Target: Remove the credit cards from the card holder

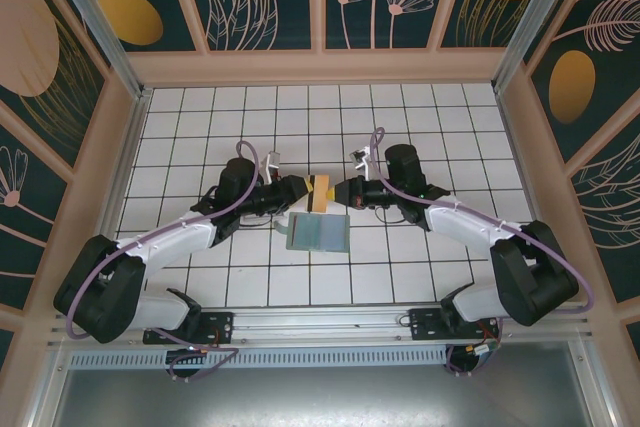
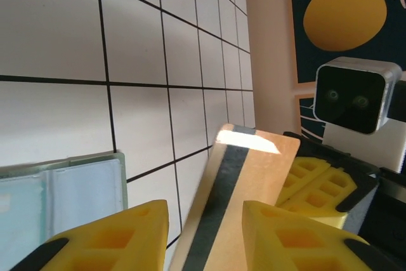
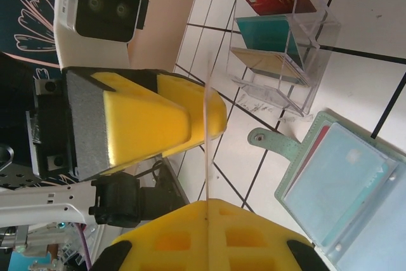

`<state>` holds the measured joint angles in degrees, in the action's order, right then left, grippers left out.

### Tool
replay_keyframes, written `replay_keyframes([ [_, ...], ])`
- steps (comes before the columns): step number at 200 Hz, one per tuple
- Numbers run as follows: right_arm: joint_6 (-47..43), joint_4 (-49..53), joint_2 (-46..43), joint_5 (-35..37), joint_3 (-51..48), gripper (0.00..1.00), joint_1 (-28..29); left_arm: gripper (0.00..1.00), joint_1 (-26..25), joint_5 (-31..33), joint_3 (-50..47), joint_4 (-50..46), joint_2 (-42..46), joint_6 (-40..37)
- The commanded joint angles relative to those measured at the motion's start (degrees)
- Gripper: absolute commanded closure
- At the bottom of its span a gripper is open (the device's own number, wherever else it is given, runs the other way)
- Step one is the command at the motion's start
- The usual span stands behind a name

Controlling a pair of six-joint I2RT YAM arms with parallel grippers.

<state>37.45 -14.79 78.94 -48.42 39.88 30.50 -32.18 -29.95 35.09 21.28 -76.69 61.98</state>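
Two grippers stood tip to tip above the middle of the white tiled table, sharing one card.

Right gripper: jaws pressed flat on the faces of a thin, flat plastic tan card with a dark stripe. The card was seen edge-on, running straight into the closed seam of those jaws.

Left gripper: jaws narrowed to either long edge of the tan card, straddling it across its width. Could not tell whether both sides actually bit. A sliver of tile seemed to show beside one of them.

Small flat grey-green folding card holder lay open on the tiles just near of the grippers, light blue inside facing up. A red card edge showed in a pocket, so more looked left to pull. Clear plastic tray with fanned cards stood just beside the card holder.

Step in hand, as judged: a mid-air pass of the card, probably right arm to left. To do it well:
- Get firm contact on both long edges before the flat grip lets go.
- Release slowly and without twist, since an edge grip on slick plastic pivots easily.
- Draw apart along the card's own plane.
- Hold low over bare tile, so a slip would not land on the open holder.
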Motion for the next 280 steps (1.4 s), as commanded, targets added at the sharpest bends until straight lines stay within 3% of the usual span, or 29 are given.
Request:
replay_keyframes([
  [1, -0.10, -2.00, -0.02, -0.71, 1.10, 1.00, 0.52, 0.62, -0.03, 2.12, -0.55, -1.64, 1.68, -1.22],
  [81, 1.47, -4.61, 0.74, -1.06, 0.33, 1.00, 1.89, 0.69, -0.07, -5.50, -1.08, 5.47, 1.36, 0.21],
  [115, 0.68, -3.86, 1.04, -0.71, 0.17, 1.00, 2.05, 0.84, -0.06, -5.26, -1.16, 5.35, 1.95, -0.09],
  [175, 0.17, -3.49, 1.81, -0.02, -0.85, 1.00, 1.84, 0.88, -0.01, -5.13, -1.10, 4.22, 4.10, -0.97],
  [214, 0.25, -3.59, 1.90, 0.44, -1.56, 0.98, 1.74, 1.00, -0.07, -4.26, -0.73, 1.82, 5.64, -2.38],
  [245, 0.17, -3.34, 1.66, 0.95, -1.82, 0.84, 1.68, 1.00, -0.04, -3.72, 0.06, -0.48, 6.81, -4.25],
  [252, 0.14, -3.11, 1.57, 1.19, -1.83, 0.76, 1.64, 1.00, -0.05, -3.60, 0.07, -0.88, 7.15, -4.68],
  [267, -0.16, -2.16, 1.14, 2.19, -1.99, 0.48, 1.45, 1.00, -0.07, -2.94, 0.69, -3.49, 7.76, -6.73],
  [280, -0.66, -1.27, 0.17, 3.26, -2.39, 0.36, 1.23, 1.00, -0.02, -1.39, 2.10, -8.50, 8.34, -10.76],
])
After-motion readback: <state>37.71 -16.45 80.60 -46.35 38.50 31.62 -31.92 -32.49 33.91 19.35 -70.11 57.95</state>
